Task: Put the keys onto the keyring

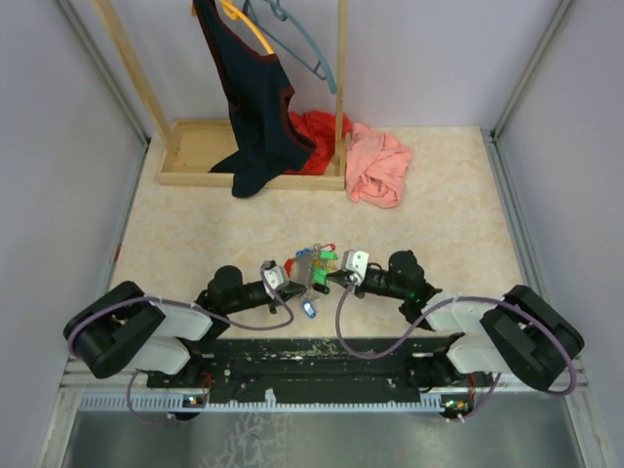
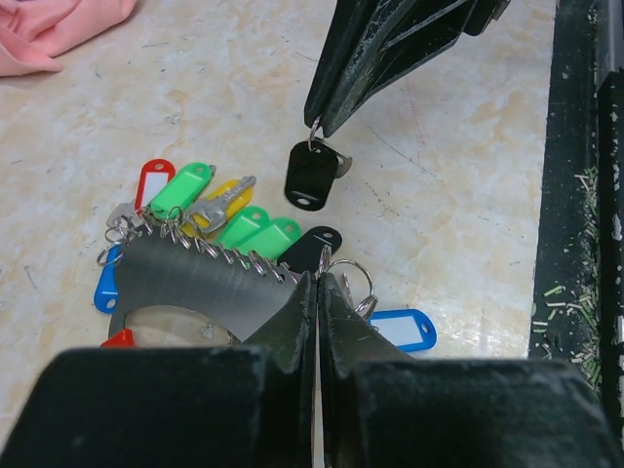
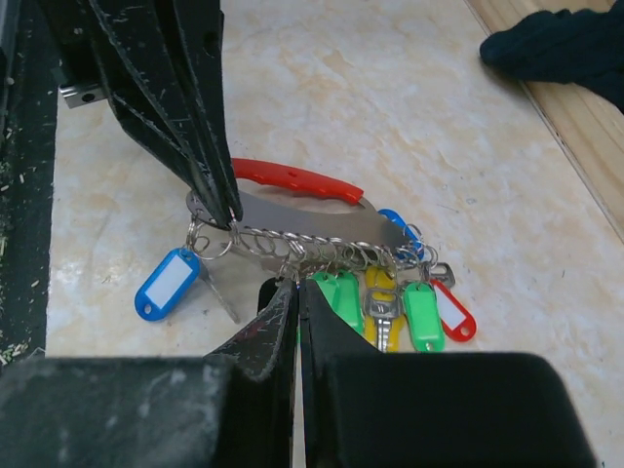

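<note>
Red-and-grey keyring (image 3: 292,180), coloured keys (image 3: 421,312) fanned toward 3 o'clock. The left gripper (image 3: 229,213) pinches its end; the right gripper (image 2: 317,127) clamps, seemingly, the black key (image 2: 310,175).

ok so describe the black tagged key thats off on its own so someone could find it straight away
Near the front middle of the beige table is a keyring loaded with coloured tags. Right beside it, the right tool pinches one key by its ring. That key has a black tag and is the only one hanging apart from the bunch.
</note>
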Controlling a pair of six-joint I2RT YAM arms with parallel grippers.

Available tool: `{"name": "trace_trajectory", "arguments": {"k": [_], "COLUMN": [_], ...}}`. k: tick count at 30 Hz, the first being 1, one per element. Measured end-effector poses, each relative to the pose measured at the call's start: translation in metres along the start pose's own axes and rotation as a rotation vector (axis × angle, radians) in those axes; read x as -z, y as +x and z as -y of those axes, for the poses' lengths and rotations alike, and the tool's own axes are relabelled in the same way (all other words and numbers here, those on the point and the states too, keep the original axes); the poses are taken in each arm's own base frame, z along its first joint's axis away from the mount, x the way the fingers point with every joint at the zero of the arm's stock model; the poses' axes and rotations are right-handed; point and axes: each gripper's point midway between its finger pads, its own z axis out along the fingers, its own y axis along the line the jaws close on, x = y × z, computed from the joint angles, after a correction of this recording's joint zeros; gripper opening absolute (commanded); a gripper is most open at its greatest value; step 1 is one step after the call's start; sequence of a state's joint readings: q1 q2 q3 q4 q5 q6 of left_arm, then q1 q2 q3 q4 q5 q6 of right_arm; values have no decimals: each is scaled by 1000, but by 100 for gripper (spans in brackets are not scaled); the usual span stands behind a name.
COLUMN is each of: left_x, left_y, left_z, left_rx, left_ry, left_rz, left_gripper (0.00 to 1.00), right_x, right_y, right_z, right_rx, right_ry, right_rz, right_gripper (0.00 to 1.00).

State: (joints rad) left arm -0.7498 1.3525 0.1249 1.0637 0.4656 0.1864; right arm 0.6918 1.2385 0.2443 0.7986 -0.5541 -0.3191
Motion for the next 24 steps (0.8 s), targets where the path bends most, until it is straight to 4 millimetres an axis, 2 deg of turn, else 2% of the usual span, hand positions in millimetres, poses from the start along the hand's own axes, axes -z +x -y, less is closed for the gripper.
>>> {"name": "trace_trajectory", "arguments": {"k": [10,19,24], "left_x": [-2,-4,-5], "left_y": [-1,-5,-6], "left_z": [4,2,2], "left_rx": [-9,-15,-22], "left_ry": [27,28,34], "left_rz": [9,21,23], "left_gripper": [1,1,1], "right_x": [-9,-15,-17], "right_y": [-11,-1,-1], "right_z": [-12,-26,-25], "right_rx": [86,90,97], "right_ry": [-96,-147,-130], "right_rz": [97,83,81], "right_gripper": [0,0,0]}}
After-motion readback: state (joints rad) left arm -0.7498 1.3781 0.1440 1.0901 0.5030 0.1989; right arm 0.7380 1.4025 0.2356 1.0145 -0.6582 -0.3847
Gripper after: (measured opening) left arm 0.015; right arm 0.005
